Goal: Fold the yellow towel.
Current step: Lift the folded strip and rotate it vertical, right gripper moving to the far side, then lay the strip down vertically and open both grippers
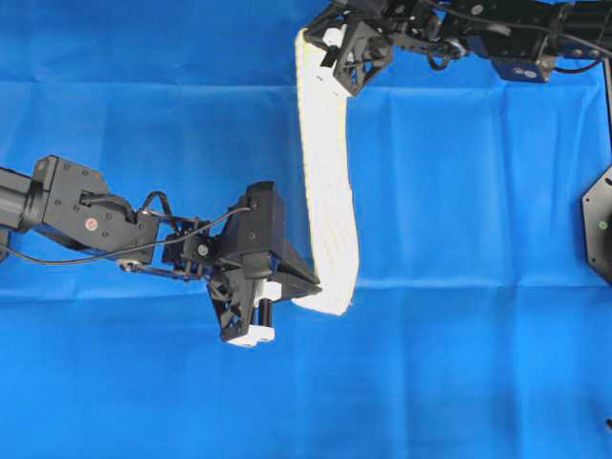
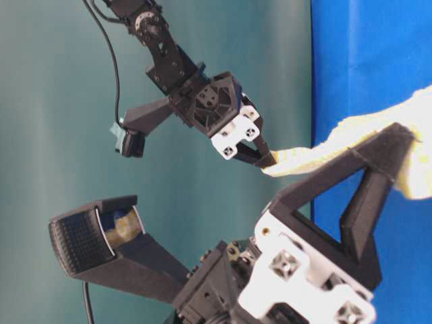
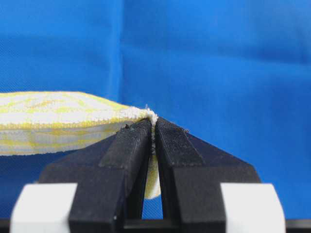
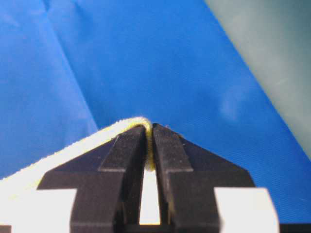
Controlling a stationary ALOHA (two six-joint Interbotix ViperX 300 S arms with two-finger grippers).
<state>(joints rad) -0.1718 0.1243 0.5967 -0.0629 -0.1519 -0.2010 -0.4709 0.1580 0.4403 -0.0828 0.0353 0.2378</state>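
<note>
The yellow towel (image 1: pixel 328 182) hangs stretched as a long narrow band between my two grippers, white with fine yellow checks. My left gripper (image 1: pixel 314 283) is shut on its near corner; in the left wrist view the cloth (image 3: pixel 53 121) runs off to the left from the pinched tips of the left gripper (image 3: pixel 153 127). My right gripper (image 1: pixel 327 46) is shut on the far corner at the top of the overhead view. In the right wrist view the towel's hem (image 4: pixel 77 145) curls over the tips of the right gripper (image 4: pixel 148 130). The table-level view shows both grippers lifted, with the towel (image 2: pixel 351 135) between them.
A plain blue cloth (image 1: pixel 478 191) with fold creases covers the whole table. A black mount (image 1: pixel 598 225) sits at the right edge. The table-level view has a teal wall (image 2: pixel 67 101) behind the arms.
</note>
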